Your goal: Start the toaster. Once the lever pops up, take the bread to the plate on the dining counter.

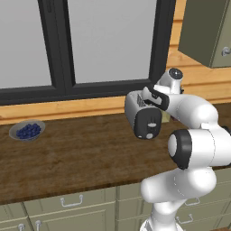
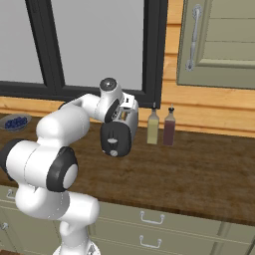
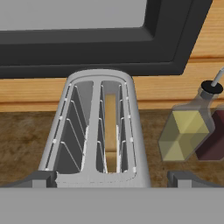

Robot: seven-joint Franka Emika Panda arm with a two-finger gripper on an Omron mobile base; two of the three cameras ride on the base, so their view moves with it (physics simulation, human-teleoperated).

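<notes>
Hovering over the toaster [image 3: 98,131], the pincer [image 3: 112,179] spread wide, holding nothing; bread [image 3: 110,131] sat deep in the right slot, toasting.

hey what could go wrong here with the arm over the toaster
1. The end effector is spread wide above the toaster, so coming down for the bread it might shove the whole toaster along the counter instead.
2. The two bottles stand close beside the toaster; a sideways swing could tip them.
3. The bread sits deep in its slot, so it may be hard to grip.
</notes>
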